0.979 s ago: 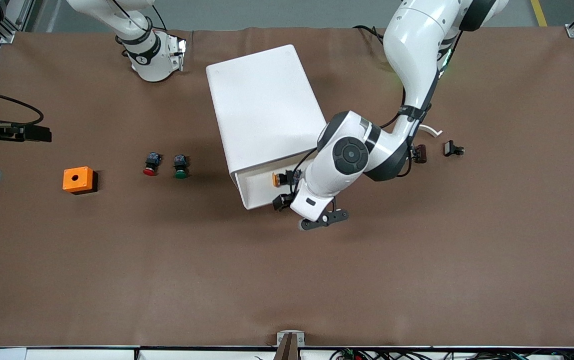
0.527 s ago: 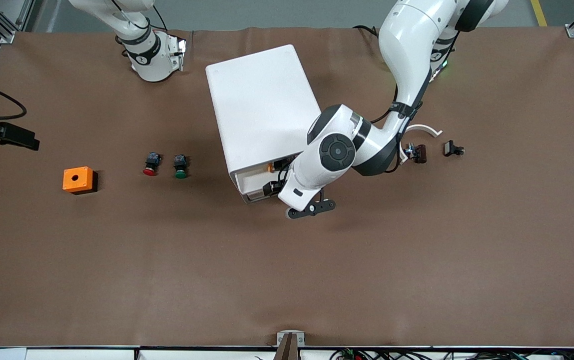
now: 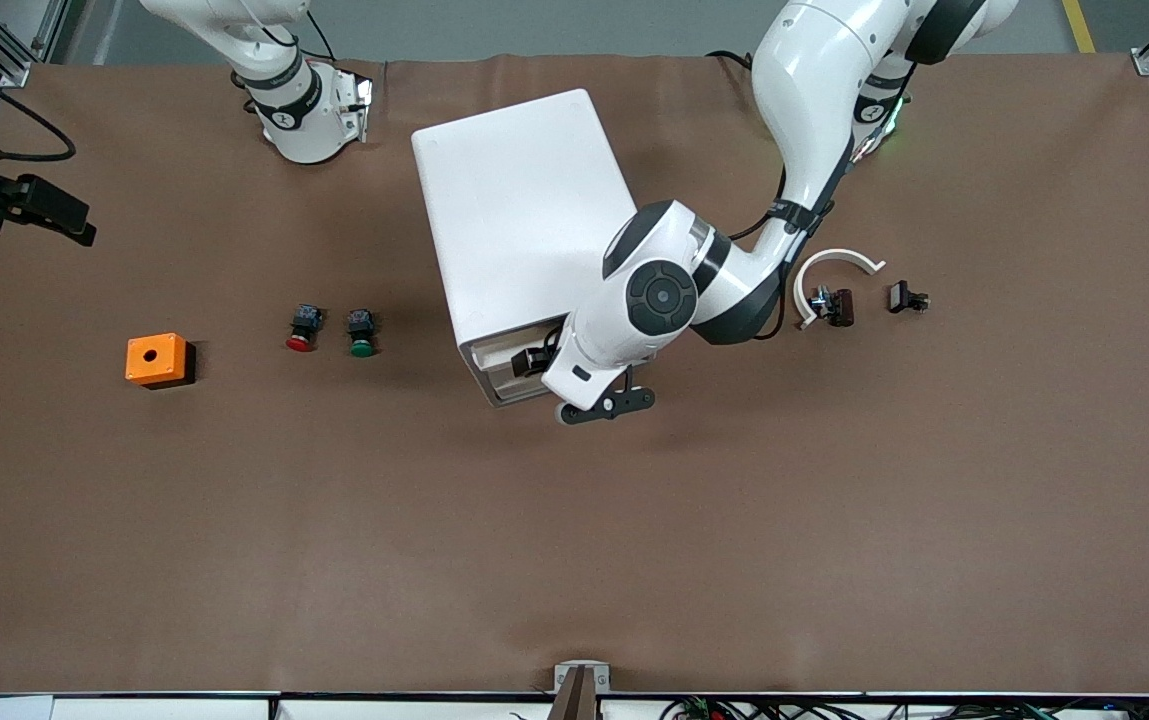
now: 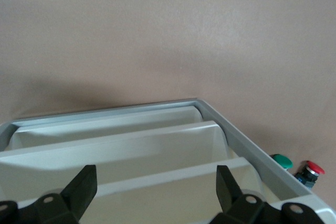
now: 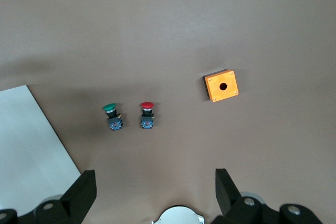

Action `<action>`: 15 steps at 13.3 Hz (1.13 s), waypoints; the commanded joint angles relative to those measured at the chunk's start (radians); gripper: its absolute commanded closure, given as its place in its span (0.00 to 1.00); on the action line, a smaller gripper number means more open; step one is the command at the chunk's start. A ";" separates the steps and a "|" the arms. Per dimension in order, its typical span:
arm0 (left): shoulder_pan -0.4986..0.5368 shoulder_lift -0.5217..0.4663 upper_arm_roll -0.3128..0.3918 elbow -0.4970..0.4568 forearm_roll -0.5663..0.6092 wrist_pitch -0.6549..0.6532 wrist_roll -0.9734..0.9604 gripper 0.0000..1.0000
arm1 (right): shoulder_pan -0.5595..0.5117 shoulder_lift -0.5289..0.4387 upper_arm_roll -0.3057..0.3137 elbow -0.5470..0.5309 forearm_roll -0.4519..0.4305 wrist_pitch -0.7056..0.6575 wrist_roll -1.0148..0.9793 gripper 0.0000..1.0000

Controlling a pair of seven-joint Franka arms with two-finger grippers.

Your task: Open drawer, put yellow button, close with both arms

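Since a second ago the left arm [image 3: 794, 110] has swung its wrist in toward the cabinet [image 3: 524, 220], and the top drawer [image 3: 504, 368], which then stuck well out with the yellow button lying in it, is now pushed almost flush with the cabinet front. The button can no longer be seen; it was last in that drawer, and whether it still lies there the views do not show. The left gripper [image 4: 157, 187] sits right at the drawer fronts with its fingers [image 4: 83, 187] spread apart and nothing between them; its wrist view looks over the stacked white drawer rims, and no contents show in any of them. The right arm's gripper, earlier at the table's edge toward the right arm's end, is now up off the table and still in the front view, at its left edge; the right gripper [image 5: 155, 192] hangs with its fingers [image 5: 81, 192] apart and empty, over the cloth near the red button [image 3: 302, 328], the green button [image 3: 361, 333] and the orange box [image 3: 156, 359], which have not moved. A white curved piece [image 3: 829, 268] and two small dark parts [image 3: 837, 306] lie toward the left arm's end, now uncovered by the arm.
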 commanded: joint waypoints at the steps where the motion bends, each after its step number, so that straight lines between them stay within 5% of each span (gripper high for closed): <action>1: -0.022 -0.017 -0.011 -0.010 -0.029 -0.027 -0.009 0.00 | 0.030 -0.021 -0.037 -0.035 0.008 0.014 0.014 0.00; 8: -0.016 -0.014 -0.008 -0.010 -0.024 -0.036 -0.005 0.00 | 0.036 -0.027 -0.053 -0.045 0.021 0.014 0.036 0.00; 15: 0.134 -0.057 0.002 -0.011 0.061 -0.038 0.134 0.00 | 0.024 -0.021 -0.056 -0.035 0.080 0.017 -0.008 0.00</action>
